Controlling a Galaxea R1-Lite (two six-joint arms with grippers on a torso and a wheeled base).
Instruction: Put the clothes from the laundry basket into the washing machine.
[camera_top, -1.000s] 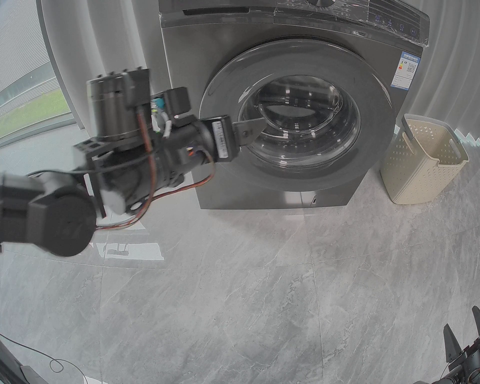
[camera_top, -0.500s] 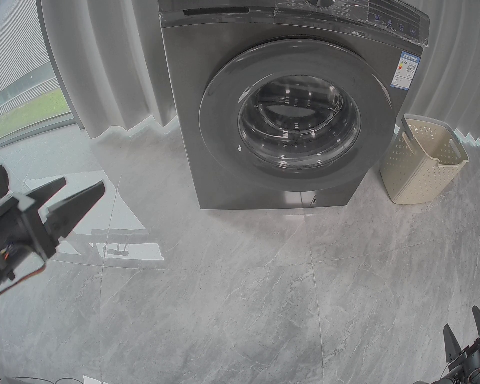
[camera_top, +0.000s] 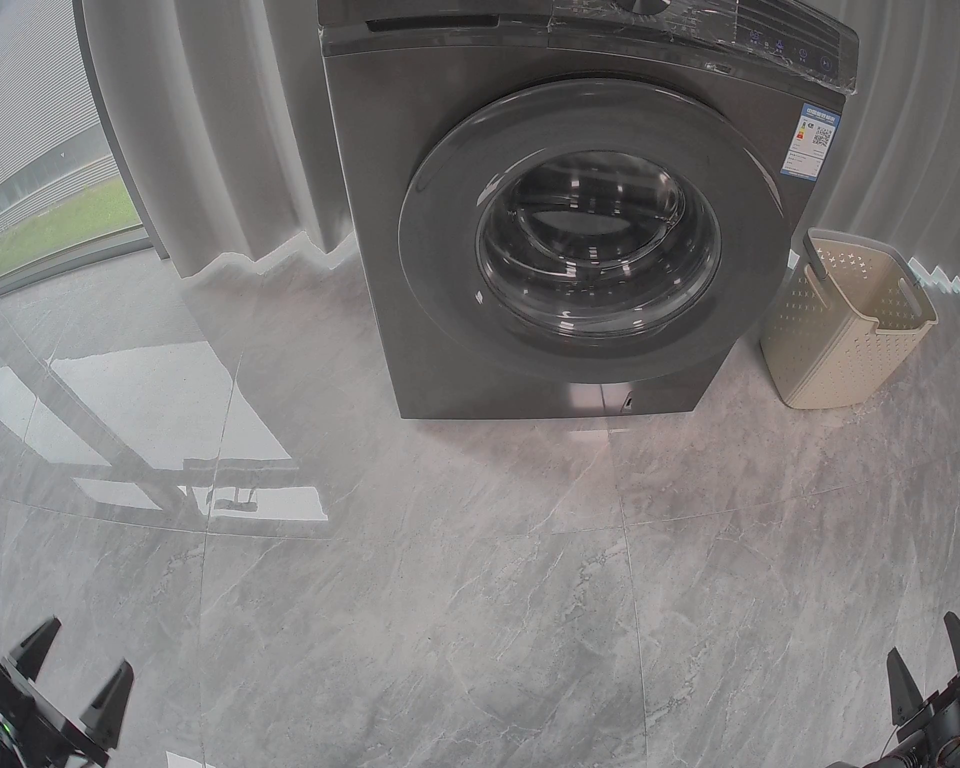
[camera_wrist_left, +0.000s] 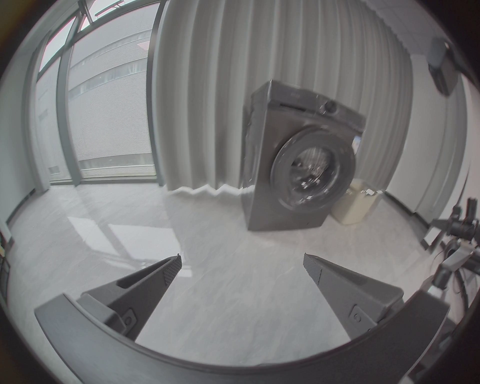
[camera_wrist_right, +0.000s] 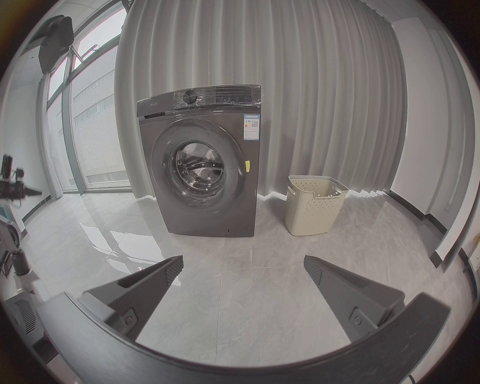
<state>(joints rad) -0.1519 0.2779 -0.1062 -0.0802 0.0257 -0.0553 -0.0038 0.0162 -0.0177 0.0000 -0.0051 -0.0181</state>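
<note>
Window (camera_top: 50, 130) at far left, with green ground outside. Light from it falls on the glossy grey tile floor (camera_top: 480, 600).

Left gripper (camera_top: 85, 650) is low at the near left corner of the head view, above bare floor and well apart from the machine. Its fingers (camera_wrist_left: 145, 290) are spread wide with nothing between them; in the left wrist view only floor shows in the gap.

Pale pleated curtain (camera_top: 220, 130) hangs behind, from the window across to the far right, its hem meeting the floor.

Washing machine (camera_top: 400, 250), a dark grey front loader, stands centre-back against the curtain. Its round glass door (camera_top: 598, 240) stands slightly ajar, and the metal drum shows through the glass. Whether any clothes are inside, cannot tell. Control panel (camera_top: 700, 20) runs along the top under plastic film. A label sticker (camera_top: 812, 140) is on the upper right of the front.

Laundry basket (camera_top: 850, 330), beige with perforated walls and a handle on each side, stands upright on the floor just beside the machine's right side, with a small gap between them. Its inner walls show in the head view.

Right gripper (camera_top: 922, 640) is low at the near right corner, over floor and well apart from the basket. Its fingers (camera_wrist_right: 360, 300) are spread wide, holding nothing.
</note>
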